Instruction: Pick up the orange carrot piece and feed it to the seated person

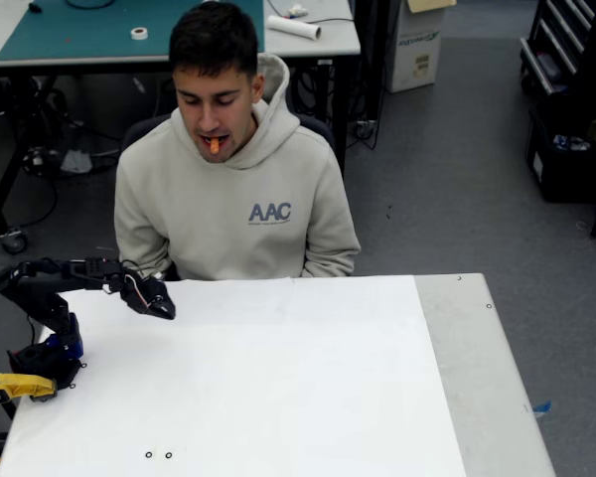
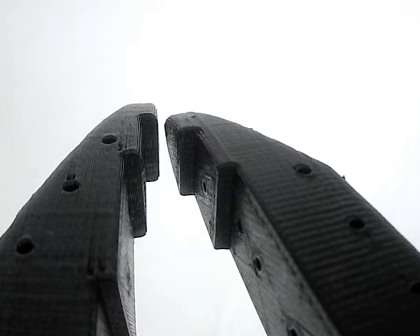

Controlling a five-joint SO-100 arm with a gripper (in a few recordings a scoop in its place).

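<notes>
The seated person [image 1: 240, 214] in a beige hoodie sits behind the far edge of the white table [image 1: 298, 388], head bowed. The orange carrot piece [image 1: 214, 145] sticks out of the person's mouth. My black gripper [image 1: 164, 306] hovers low over the table's far left corner, well below and left of the person's face. In the wrist view the gripper [image 2: 161, 120] has its two black fingers [image 2: 91, 210] drawn almost together at the tips, with only a thin gap and nothing between them, against the white tabletop.
The arm's base [image 1: 48, 358] stands at the table's left edge beside a yellow tool handle [image 1: 15, 386]. A grey strip [image 1: 482, 388] runs along the table's right side. Behind the person stands a desk with a teal mat [image 1: 99, 30].
</notes>
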